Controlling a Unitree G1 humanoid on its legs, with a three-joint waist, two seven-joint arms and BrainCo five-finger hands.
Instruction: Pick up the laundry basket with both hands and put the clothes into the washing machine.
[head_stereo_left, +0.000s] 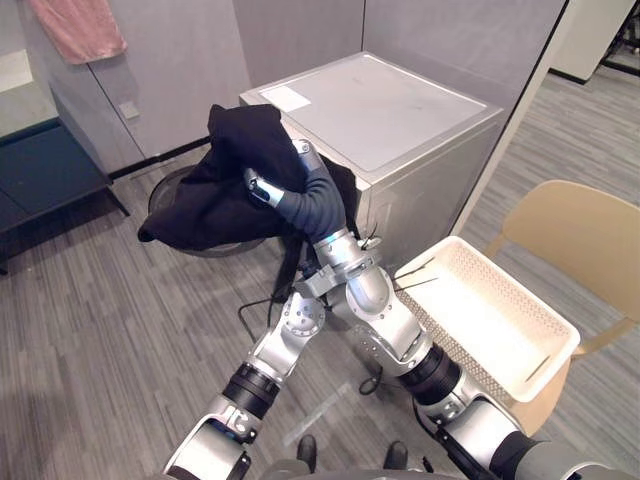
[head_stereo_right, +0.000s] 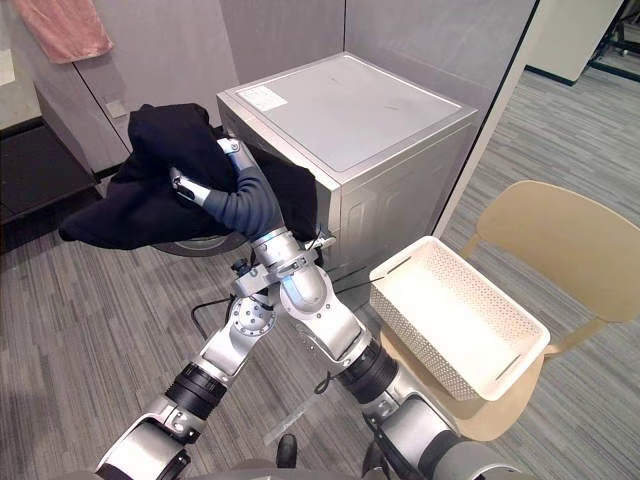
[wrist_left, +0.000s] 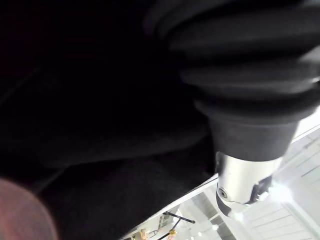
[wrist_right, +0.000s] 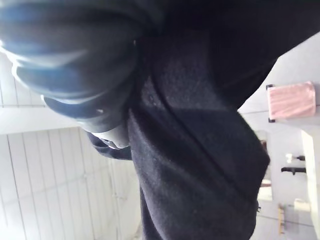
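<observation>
Silver washing machine (head_stereo_left: 380, 110); a bulky black garment (head_stereo_left: 215, 195) hangs bunched at its left front corner, away from the white basket (head_stereo_left: 500, 320). The raised right hand (head_stereo_left: 262, 189) clutches it; the left hand's grip, behind the cloth, I cannot tell

blocked: black garment (head_stereo_left: 215, 190) hangs before washer (head_stereo_left: 380, 110) front | free: washer top; floor (head_stereo_left: 90, 330) at left

The floor (head_stereo_left: 100, 330) is covered in grey striped carpet. Grey partition walls (head_stereo_left: 190, 60) are set behind, a pink towel (head_stereo_left: 78, 28) is hung high on one, and a tan chair (head_stereo_left: 590, 240) is placed at the right.
</observation>
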